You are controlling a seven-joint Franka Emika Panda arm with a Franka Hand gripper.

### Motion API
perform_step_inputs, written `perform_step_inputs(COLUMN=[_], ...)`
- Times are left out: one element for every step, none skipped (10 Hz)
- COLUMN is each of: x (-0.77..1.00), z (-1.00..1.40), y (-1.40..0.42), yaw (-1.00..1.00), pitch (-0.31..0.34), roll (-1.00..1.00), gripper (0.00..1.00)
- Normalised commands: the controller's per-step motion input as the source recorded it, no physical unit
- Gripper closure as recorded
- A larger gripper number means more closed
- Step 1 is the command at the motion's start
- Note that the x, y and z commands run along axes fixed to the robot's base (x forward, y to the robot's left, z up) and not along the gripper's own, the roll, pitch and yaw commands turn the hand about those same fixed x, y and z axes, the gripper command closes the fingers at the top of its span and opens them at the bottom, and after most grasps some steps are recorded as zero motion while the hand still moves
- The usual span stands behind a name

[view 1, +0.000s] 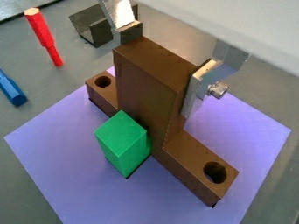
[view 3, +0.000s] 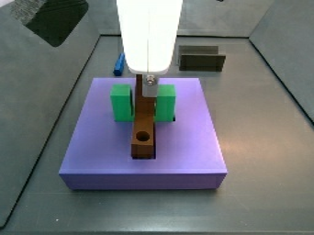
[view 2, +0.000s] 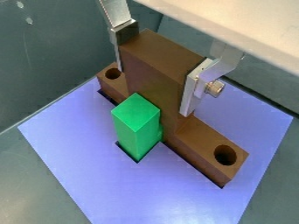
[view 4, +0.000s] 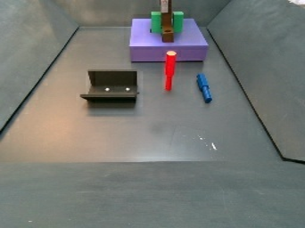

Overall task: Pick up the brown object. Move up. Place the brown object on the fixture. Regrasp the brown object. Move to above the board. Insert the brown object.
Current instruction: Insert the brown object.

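In a side view, the fixture [view 4: 111, 86] stood on the grey floor [view 4: 143, 134], well apart from the rest. To its right stood the red peg [view 4: 170, 69] and lay the blue peg [view 4: 204, 86], side by side, just before the board [view 4: 167, 43]. On the board, the brown object [view 3: 145, 127] stood upright in the central slot on its own holed base, with the green block [view 2: 135, 125] touching its side. The claw [view 2: 158, 57] was clamped on the brown object's upper end, one silver finger [view 2: 201, 86] on each side.
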Motion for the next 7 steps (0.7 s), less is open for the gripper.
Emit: perform_step_inputs(x=[0.00, -0.07, -0.25, -0.25, -0.23, 0.00, 0.14], z=[-0.07, -0.22, -0.30, -0.41, -0.51, -0.27, -0.18], y=[0.00, 0.00, 0.00, -0.01, -0.05, -0.15, -0.14], yaw=[0.00, 0.00, 0.00, 0.05, 0.08, 0.10, 0.08], pitch=[-0.121, -0.154, -0.230, -0.257, -0.309, -0.220, -0.201], roll=[0.00, 0.04, 0.05, 0.03, 0.00, 0.02, 0.01], gripper=[1.00, 1.00, 1.00, 1.00, 1.00, 1.00, 1.00])
